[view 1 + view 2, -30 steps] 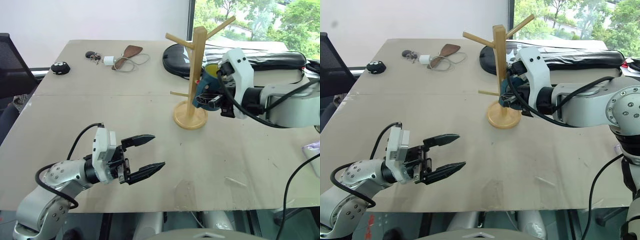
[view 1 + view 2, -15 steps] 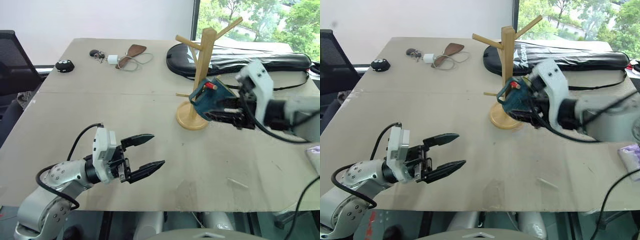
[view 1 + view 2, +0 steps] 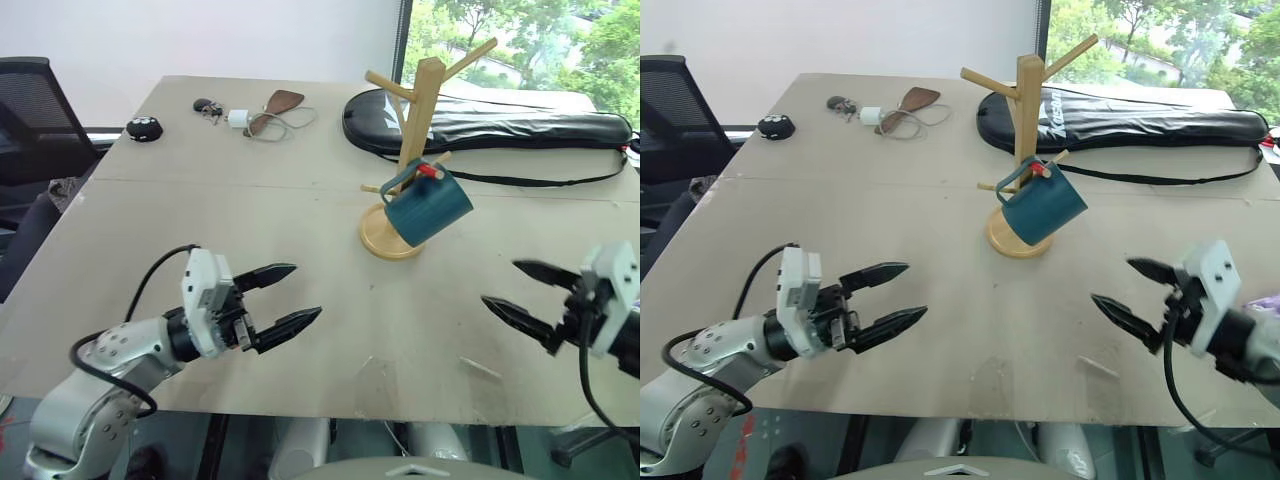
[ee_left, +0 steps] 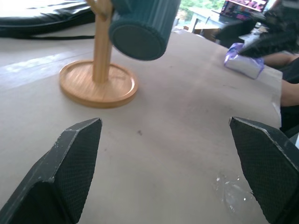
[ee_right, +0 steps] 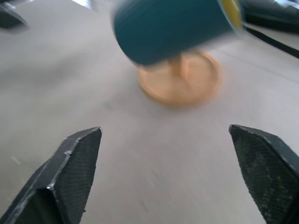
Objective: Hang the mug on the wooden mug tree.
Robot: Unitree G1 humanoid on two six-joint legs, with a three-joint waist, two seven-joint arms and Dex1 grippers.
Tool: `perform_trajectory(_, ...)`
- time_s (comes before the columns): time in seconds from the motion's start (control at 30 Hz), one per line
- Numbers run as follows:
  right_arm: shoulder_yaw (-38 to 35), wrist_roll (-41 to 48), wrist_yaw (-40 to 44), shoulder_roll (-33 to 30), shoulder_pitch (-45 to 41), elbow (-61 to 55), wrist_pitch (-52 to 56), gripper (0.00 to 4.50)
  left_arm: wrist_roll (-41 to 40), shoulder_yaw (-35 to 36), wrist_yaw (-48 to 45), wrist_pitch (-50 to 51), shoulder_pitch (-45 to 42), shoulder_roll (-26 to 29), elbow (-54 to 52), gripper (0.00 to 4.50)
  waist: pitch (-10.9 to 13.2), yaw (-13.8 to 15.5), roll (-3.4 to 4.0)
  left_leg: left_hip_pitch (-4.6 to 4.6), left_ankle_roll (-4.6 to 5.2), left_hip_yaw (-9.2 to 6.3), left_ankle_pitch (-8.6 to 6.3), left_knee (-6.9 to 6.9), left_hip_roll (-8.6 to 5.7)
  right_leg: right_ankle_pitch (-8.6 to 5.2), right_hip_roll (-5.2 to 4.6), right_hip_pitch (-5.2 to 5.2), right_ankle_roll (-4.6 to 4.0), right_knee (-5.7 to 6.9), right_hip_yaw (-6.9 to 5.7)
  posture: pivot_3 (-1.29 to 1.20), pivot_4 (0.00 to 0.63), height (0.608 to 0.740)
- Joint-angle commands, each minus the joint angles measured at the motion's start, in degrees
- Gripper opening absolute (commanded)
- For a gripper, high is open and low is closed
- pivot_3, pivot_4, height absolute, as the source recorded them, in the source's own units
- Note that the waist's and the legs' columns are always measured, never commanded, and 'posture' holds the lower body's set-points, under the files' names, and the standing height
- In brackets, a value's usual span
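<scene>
The teal mug point(image 3: 427, 208) hangs tilted by its handle on a low peg of the wooden mug tree point(image 3: 421, 105), whose round base point(image 3: 385, 240) sits mid-table; a small red mark shows at the peg tip. The mug's flat bottom point(image 4: 139, 41) faces the left wrist view, and its side point(image 5: 173, 29) shows in the right wrist view. My right gripper point(image 3: 522, 288) is open and empty, low over the table's front right, well clear of the mug. My left gripper point(image 3: 288, 295) is open and empty at the front left.
A long black bag point(image 3: 490, 112) lies across the table's far right. Keys, a charger with a cable and a brown pouch point(image 3: 255, 112) sit at the far side, with a small black object point(image 3: 144, 127) at the far left. A black chair point(image 3: 40, 115) stands left of the table.
My right gripper let go of the mug, opened wide and pulled back down and to the right. The mug now hangs free on the peg. The left gripper barely moved. The camera view shifted.
</scene>
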Motion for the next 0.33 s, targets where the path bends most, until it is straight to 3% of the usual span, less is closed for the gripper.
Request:
perform_trajectory(0.03,-5.62,-5.67,7.46,2.25,4.01,2.21,-8.46,4.48,0.69,2.43,-1.69,-0.45,2.14,1.28,0.35,4.50,0.02,-0.45,0.01,0.15,0.01,0.03,-0.01,-0.02,0.00,0.00,0.00,0.12,0.00,0.00,0.03,0.00,0.150,0.738)
perform_trajectory(0.13,-7.26,-8.14,10.82,3.40,6.55,4.38,-11.13,4.48,1.57,2.84,-2.93,-0.69,3.52,2.14,1.91,4.50,0.04,-0.63,0.03,0.88,0.02,0.17,-0.03,-0.33,0.05,-0.03,0.00,0.75,-0.03,-0.12,0.17,0.00,0.150,0.738)
perform_trajectory(0.33,-6.70,-10.84,12.48,4.99,7.67,5.08,-13.10,4.48,2.56,3.00,-3.34,-1.13,3.01,1.92,3.81,4.50,0.04,-0.36,0.04,1.10,0.02,0.15,-0.03,-0.54,0.05,-0.03,-0.01,0.90,-0.04,-0.17,0.19,0.00,0.150,0.738)
